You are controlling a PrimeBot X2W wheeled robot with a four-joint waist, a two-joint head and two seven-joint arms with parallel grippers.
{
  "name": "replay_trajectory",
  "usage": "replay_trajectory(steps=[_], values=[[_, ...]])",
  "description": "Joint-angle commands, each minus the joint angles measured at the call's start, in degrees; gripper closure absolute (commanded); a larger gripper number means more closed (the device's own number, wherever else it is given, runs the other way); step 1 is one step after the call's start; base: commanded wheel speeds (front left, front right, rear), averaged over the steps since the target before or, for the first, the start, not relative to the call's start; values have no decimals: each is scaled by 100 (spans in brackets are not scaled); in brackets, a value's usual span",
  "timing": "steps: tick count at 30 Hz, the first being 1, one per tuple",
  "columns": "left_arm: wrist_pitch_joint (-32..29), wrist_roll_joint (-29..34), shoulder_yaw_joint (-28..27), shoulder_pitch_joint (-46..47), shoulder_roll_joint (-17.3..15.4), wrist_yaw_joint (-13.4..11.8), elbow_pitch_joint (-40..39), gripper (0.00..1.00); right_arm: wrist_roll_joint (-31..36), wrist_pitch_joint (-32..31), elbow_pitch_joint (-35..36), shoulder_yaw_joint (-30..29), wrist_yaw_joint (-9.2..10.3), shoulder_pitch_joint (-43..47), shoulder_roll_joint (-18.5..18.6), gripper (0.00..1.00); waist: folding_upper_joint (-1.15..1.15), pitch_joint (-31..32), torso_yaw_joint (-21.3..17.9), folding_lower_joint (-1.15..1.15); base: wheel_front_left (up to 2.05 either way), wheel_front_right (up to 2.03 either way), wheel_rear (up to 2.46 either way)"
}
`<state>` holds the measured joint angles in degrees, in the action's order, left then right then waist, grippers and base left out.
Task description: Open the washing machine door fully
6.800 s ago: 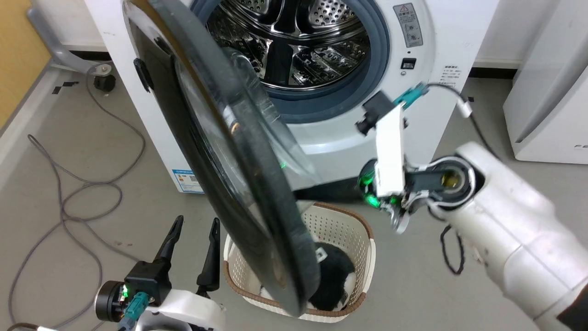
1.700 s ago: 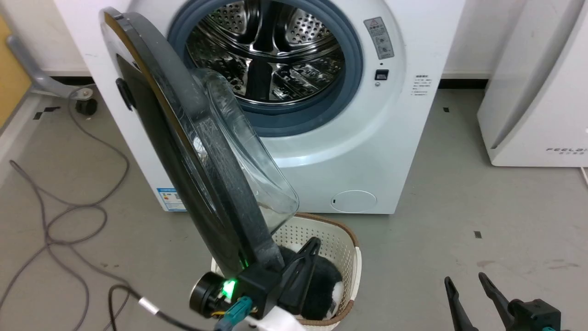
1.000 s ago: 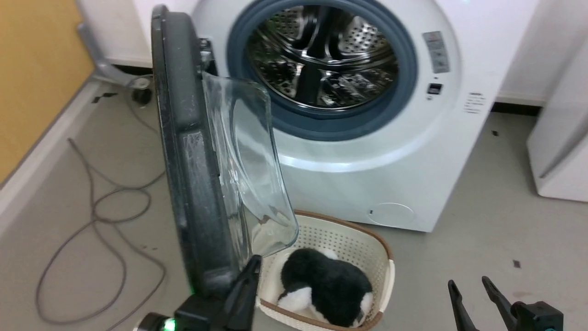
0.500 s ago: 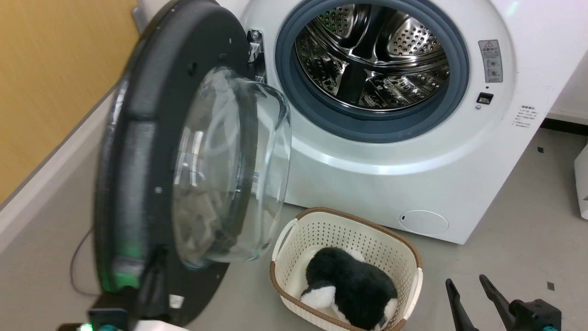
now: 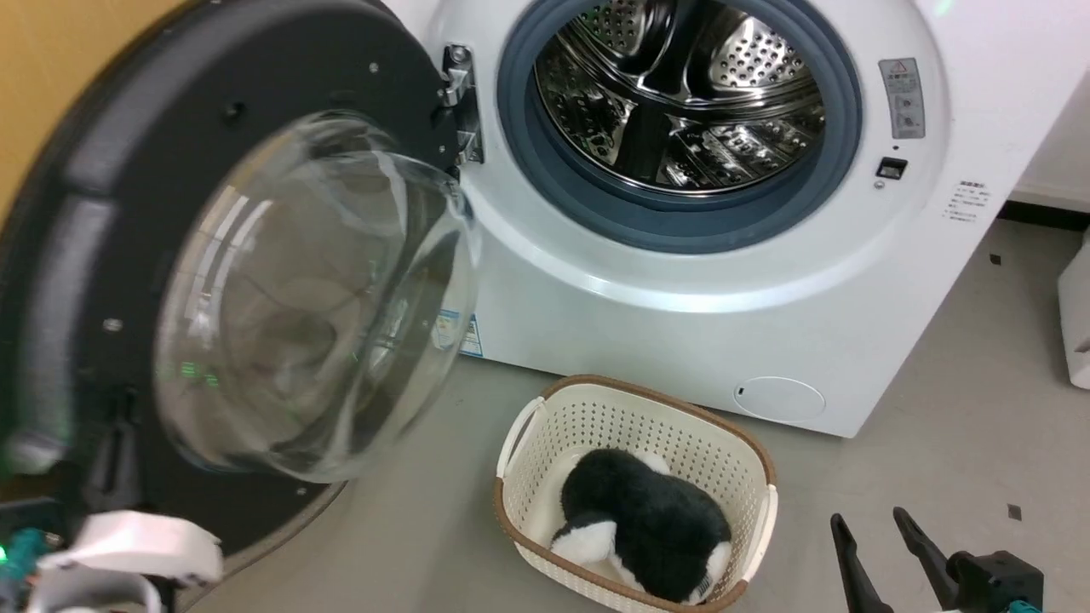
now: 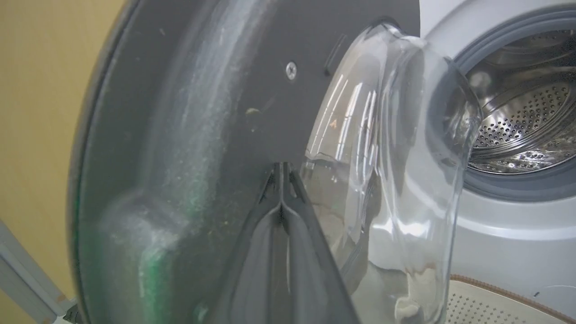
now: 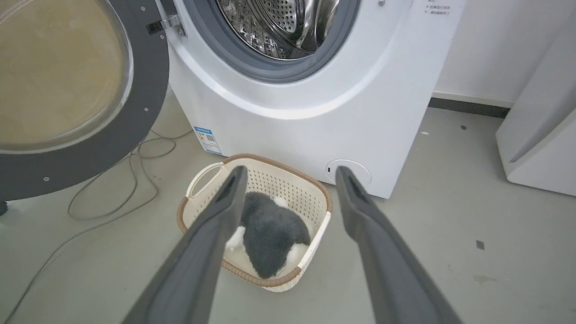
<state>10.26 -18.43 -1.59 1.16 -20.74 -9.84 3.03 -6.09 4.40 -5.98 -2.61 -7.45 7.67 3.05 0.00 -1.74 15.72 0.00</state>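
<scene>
Risk: left gripper [image 6: 281, 168] only pushes with its tips on the smooth inner face of the door [image 6: 216, 112]. It may skid into the glass bowl [image 6: 396, 135] or off the rim, and the door could then swing back. Pushing past the stop would likely strain the hinge [image 5: 460, 102].

Left gripper: fingers pressed together, nothing between them, tips touching the door just beside the bowl. Right gripper [image 7: 290, 175]: fingers wide apart, empty, well clear of the door, pointing toward the basket [image 7: 279, 184].

Door stands wide, left of the machine [image 5: 681, 323], drum exposed.
</scene>
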Motion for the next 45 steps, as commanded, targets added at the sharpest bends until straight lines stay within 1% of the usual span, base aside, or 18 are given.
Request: replay_trajectory(steps=[1,4,10,15,19,26,28,29,33,38,41,45], values=[[69,-90,-131,170,-99,31,196,100,-63,7,-24,-7,-3,-76,-17,0,0,-10,-29,0,0,0,0],[226,-232,-344,410,-261,159,737,100,-72,11,-46,-3,-3,-85,-17,0,0,-22,-84,0,0,0,0],[419,-308,-628,813,-468,294,1540,100,-70,10,-59,-10,-3,-114,-17,0,0,-77,-162,0,0,0,0],[468,-257,-806,999,-482,377,1875,100,-56,4,-62,-24,-3,-139,-17,0,0,-100,-213,0,0,0,0],[472,-120,-951,857,-323,351,1680,100,-53,5,-76,-33,-3,-130,-17,0,0,-63,-252,0,0,0,0],[473,31,-1074,-18,221,251,809,100,-62,24,-66,-31,-3,-68,-17,0,0,88,-344,0,0,0,0],[473,54,-997,-328,404,245,588,45,-56,21,-54,-41,-3,-49,-17,0,0,117,-350,0,0,0,0],[473,70,-961,-457,490,230,464,0,-51,15,-47,-44,-3,-44,-17,0,0,130,-350,0,0,0,0],[474,141,-842,-801,660,181,134,0,-10,-12,-18,-31,-3,-36,-17,0,0,171,-363,0,0,0,0],[370,289,-445,-1251,973,121,-381,0,59,-35,79,-7,-3,-36,-17,0,0,213,-449,0,0,0,0],[280,361,-151,-1315,1065,204,-508,0,104,-52,163,21,-3,-41,-17,0,0,228,-551,0,0,0,0],[225,383,198,-1200,1152,388,-423,0,184,-99,296,54,-3,-49,-17,0,0,267,-772,0,0,0,0]])
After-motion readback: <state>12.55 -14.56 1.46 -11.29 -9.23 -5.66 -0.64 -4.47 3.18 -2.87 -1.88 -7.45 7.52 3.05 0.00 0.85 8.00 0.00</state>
